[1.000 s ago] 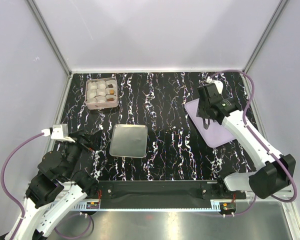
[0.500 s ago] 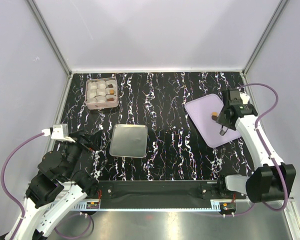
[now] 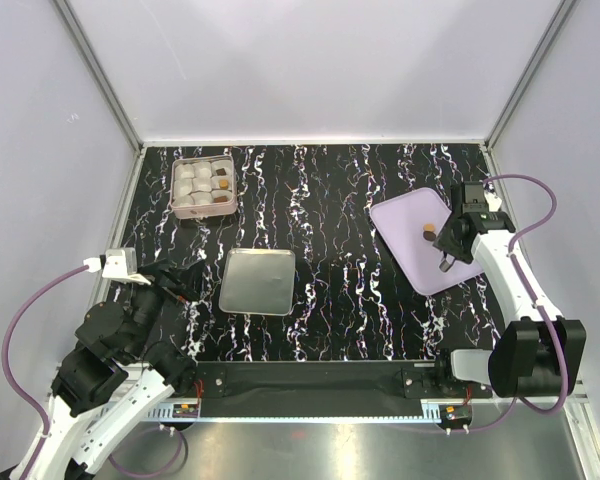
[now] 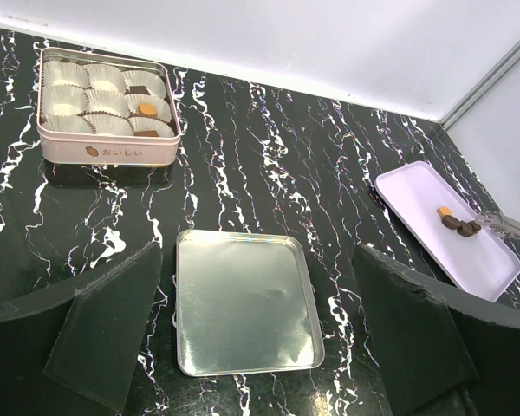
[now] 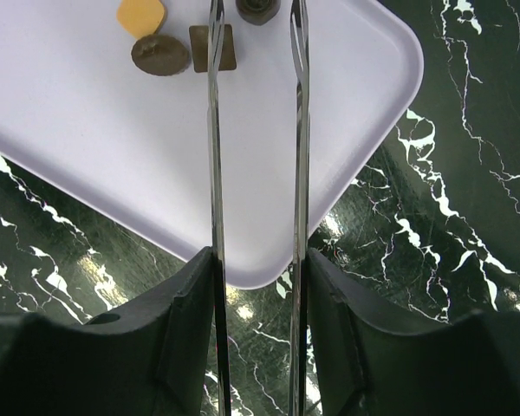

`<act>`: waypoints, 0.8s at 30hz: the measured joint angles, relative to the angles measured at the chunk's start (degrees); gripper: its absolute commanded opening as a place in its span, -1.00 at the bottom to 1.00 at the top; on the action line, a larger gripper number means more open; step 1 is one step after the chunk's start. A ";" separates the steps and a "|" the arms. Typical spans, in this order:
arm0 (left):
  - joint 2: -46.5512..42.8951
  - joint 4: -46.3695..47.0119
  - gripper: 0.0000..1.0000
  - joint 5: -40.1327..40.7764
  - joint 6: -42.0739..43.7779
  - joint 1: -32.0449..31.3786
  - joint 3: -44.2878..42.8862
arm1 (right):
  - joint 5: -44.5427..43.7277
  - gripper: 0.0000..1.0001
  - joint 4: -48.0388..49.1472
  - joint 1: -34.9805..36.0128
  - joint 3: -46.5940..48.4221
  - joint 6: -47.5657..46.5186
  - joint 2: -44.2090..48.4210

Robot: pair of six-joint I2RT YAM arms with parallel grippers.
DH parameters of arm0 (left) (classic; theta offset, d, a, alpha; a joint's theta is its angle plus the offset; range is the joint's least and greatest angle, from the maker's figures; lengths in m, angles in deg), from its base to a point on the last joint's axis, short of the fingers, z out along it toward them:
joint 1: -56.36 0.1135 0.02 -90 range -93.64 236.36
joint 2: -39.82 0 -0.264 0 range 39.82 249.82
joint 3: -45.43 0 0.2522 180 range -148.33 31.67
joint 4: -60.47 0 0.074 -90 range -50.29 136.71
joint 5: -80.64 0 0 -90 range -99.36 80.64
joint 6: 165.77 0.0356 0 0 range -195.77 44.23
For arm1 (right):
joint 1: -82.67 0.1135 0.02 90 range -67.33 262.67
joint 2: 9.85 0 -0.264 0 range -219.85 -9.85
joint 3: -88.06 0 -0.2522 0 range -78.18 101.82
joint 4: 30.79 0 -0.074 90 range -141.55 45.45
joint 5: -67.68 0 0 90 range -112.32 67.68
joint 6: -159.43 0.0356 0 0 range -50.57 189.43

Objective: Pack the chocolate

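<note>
R gripper (image 5: 255, 35): two long thin metal tines, parallel, a moderate gap between them. Nothing is gripped. Both run bottom to top of the wrist view and end at the top edge, over the purple tray (image 5: 113, 130).

The chocolate (image 3: 429, 232) is a small cluster on that tray, at right-centre of the top view.
- Dark piece (image 5: 258, 9): top centre of the wrist view, in the gap between the tines w/ bare tray showing either side. It's bracketed, not pinched.
- Square piece (image 5: 228, 48): partly behind the left-hand tine.
- Round piece (image 5: 159, 55) and tan piece (image 5: 141, 15): outside that tine, upper left.

Key relation: the target sits dead ahead at the tip end, already on the closing line. No sideways shift looks needed, just a squeeze, maybe lower first. Height above the tray can't be read from here. The lumps are roundish or squarish w/ no real long axis, so wrist angle shouldn't matter much.

Risk: the square piece is in line with one tine and could get nudged as they close.

L gripper (image 4: 256, 260): pads spread wide, empty, raised at lower left of the top view, near the silver lid (image 4: 243, 299). It's well apart from the tray, so the R arm is far nearer and this pick is its job.

Destination is prob. the tin (image 4: 104, 152), upper left of the top view. It's lined w/ white cups (image 4: 65, 102), a few already filled. That's a long carry across the table for the R arm.
</note>
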 measured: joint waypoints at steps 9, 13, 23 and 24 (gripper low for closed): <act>0.00 0.00 0.98 0.00 0.00 0.00 0.00 | 0.50 0.00 2.40 -1.22 -1.09 -0.02 -0.35; 0.00 -0.02 0.98 0.00 0.00 0.00 0.00 | 0.50 0.00 3.17 -2.40 -1.60 -0.02 -0.90; 0.00 -0.02 0.98 0.02 0.00 0.00 0.00 | 1.97 -0.01 6.03 -2.80 -3.37 -0.24 -2.60; 0.00 0.00 0.98 0.02 0.00 0.00 0.00 | 2.08 -0.01 6.23 -2.80 -3.45 -0.26 -2.75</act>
